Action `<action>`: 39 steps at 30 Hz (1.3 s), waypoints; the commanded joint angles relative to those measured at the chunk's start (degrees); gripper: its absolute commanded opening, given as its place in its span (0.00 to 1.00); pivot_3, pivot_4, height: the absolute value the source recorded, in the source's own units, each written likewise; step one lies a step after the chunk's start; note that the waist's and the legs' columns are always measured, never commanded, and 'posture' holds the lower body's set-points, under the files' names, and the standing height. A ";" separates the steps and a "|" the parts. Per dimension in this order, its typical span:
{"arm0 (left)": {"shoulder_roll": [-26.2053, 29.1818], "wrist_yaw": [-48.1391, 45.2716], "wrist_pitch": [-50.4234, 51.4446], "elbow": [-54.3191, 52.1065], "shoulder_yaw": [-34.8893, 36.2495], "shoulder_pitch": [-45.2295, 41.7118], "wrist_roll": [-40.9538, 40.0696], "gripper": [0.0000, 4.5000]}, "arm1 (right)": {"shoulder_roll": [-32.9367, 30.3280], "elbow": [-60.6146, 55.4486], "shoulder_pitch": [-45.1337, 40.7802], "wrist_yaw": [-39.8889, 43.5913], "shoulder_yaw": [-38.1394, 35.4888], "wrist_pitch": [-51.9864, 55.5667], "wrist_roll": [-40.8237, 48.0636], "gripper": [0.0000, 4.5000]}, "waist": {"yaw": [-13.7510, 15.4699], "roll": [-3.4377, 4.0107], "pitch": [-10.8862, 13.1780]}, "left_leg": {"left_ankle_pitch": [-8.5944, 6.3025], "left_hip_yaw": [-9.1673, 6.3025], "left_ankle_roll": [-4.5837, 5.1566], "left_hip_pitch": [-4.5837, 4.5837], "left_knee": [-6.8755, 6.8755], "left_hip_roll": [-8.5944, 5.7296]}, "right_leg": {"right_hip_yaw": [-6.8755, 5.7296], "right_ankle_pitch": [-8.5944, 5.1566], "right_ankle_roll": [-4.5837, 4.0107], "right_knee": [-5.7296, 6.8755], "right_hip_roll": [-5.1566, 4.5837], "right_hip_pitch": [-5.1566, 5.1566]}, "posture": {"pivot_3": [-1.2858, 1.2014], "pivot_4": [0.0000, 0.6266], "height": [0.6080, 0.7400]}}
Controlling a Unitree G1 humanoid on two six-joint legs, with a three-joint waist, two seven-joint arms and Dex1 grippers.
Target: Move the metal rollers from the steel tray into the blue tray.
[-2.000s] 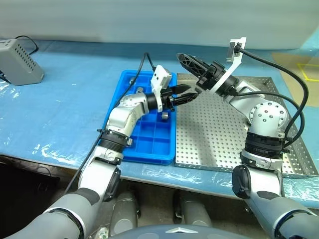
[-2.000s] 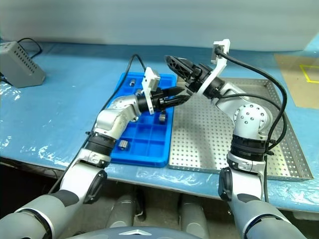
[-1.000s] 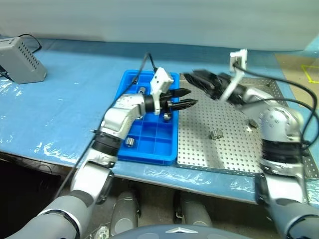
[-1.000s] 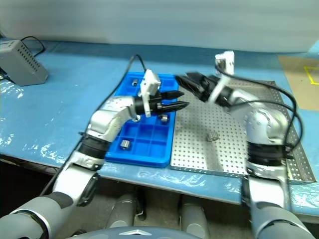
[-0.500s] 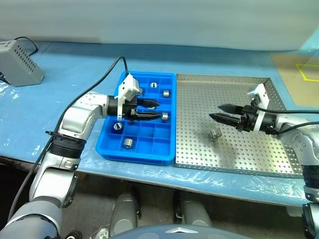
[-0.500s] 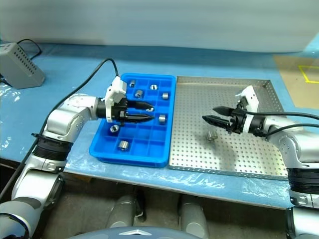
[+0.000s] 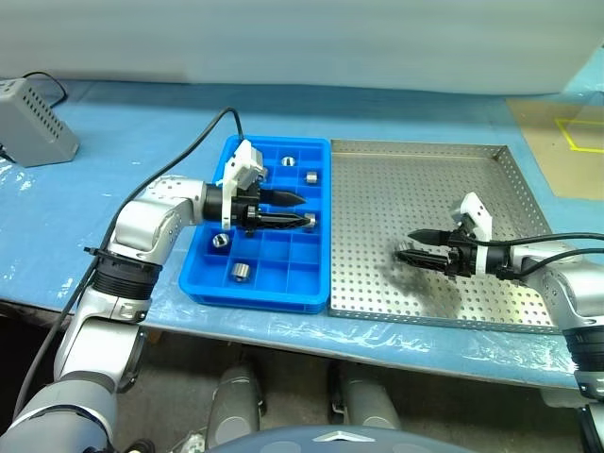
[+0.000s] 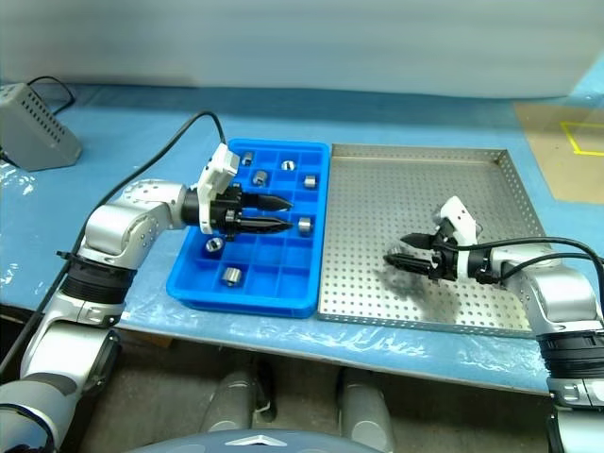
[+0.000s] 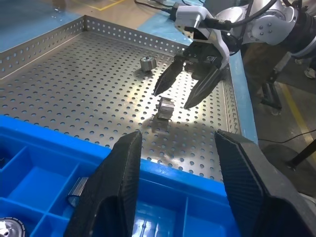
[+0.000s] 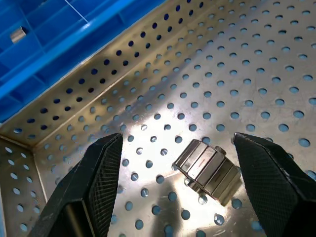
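right pincer: spread wide, straddling a metal roller on the steel tray; best centred before closing. left pincer: part-open, empty, over blue tray.

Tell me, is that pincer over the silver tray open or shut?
Open. The right pincer has its two black fingers spread wide, with a metal roller lying loose between them on the steel tray.

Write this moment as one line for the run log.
right end effector: open, around roller on steel tray | left end effector: open, empty, over blue tray
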 commanded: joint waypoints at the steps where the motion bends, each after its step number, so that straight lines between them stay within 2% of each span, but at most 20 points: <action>1: 0.02 0.37 -0.82 -1.71 0.31 -0.77 0.13 0.55 | 1.12 1.68 0.45 -0.98 2.33 -4.67 -4.33 0.82 | -0.08 0.00 0.00 | 0.00 0.00 0.01 0.00 0.00 0.00 | 0.00 0.00 0.00 0.00 0.00 0.00 | 0.39 0.24 1.00; 8: 0.10 0.60 -0.75 -1.93 0.14 -0.86 0.23 0.55 | 3.21 5.12 0.75 -2.40 5.34 -10.42 -10.30 0.82 | -0.37 -0.02 -0.01 | -0.05 0.00 0.07 0.09 0.09 0.02 | 0.00 0.00 0.00 0.00 0.00 0.13 | 0.39 0.24 1.00; 11: 0.16 1.05 -0.90 -2.38 0.22 -0.54 0.30 0.55 | 4.18 5.59 0.98 -2.70 4.77 -10.90 -10.41 0.69 | -0.40 -0.03 -0.02 | -0.10 -0.01 0.01 0.25 0.17 0.02 | 0.00 0.00 0.00 0.01 0.00 0.30 | 0.39 0.24 1.00; 14: 1.13 0.88 -1.28 -2.74 0.60 0.88 0.38 0.55 | 4.93 4.86 0.97 -3.23 4.97 -10.40 -10.73 0.46 | -0.41 -0.04 -0.04 | -0.14 -0.02 -0.07 0.34 0.18 0.02 | 0.00 0.00 0.00 0.01 0.00 0.41 | 0.38 0.24 1.00; 16: 2.26 0.31 -1.73 -2.67 0.54 1.81 0.77 0.55 | 5.10 3.83 1.09 -2.32 4.51 -10.16 -9.89 0.46 | -0.62 -0.03 -0.05 | -0.15 -0.02 -0.06 0.38 0.17 0.02 | 0.01 0.00 0.00 0.01 0.00 0.43 | 0.37 0.24 1.00; 17: 2.70 0.10 -1.95 -2.52 0.58 2.05 0.87 0.55 | 5.03 3.20 1.22 -1.99 4.17 -9.70 -9.42 0.35 | -0.65 -0.03 -0.05 | -0.15 -0.02 -0.05 0.38 0.15 0.03 | 0.01 0.00 0.00 0.00 0.01 0.41 | 0.37 0.24 1.00; 20: 3.11 -0.10 -2.30 -2.18 0.63 2.11 0.97 0.55 | 5.17 3.50 0.74 -2.97 3.85 -9.48 -10.11 0.18 | -0.61 -0.02 -0.05 | -0.08 -0.02 0.06 0.34 0.13 0.07 | 0.00 0.00 0.00 0.00 0.05 0.37 | 0.37 0.24 1.00; 21: 3.09 -0.11 -2.38 -2.06 0.58 2.01 0.99 0.55 | 5.24 3.65 0.62 -2.49 3.70 -9.67 -9.83 0.16 | -0.61 -0.03 -0.05 | -0.08 -0.02 0.06 0.33 0.13 0.06 | 0.00 0.00 0.00 -0.01 0.05 0.37 | 0.37 0.24 1.00; 28: 2.37 -0.11 -3.06 -1.48 -0.11 1.58 1.52 0.55 | 5.81 2.72 -0.95 -3.28 3.19 -9.08 -9.90 0.15 | -0.67 -0.02 -0.05 | -0.11 -0.01 0.05 0.32 0.17 0.04 | 0.01 0.00 0.00 -0.01 0.03 0.39 | 0.37 0.24 1.00; 34: 2.39 0.89 -3.47 -0.16 0.87 0.20 2.00 0.55 | 5.97 0.26 -5.82 -2.89 2.86 -7.32 -8.95 0.15 | -0.72 -0.02 -0.05 | -0.08 -0.01 0.08 0.20 0.16 0.04 | 0.02 0.01 0.00 0.03 0.04 0.25 | 0.38 0.24 1.00; 39: 5.71 1.12 -2.72 -1.98 2.45 1.96 1.94 0.55 | 7.18 -5.58 -9.53 -2.98 2.63 -4.42 -6.20 0.15 | -0.63 -0.01 -0.05 | -0.07 -0.02 0.11 0.09 0.11 0.06 | 0.01 0.01 0.00 0.03 0.05 0.13 | 0.39 0.24 1.00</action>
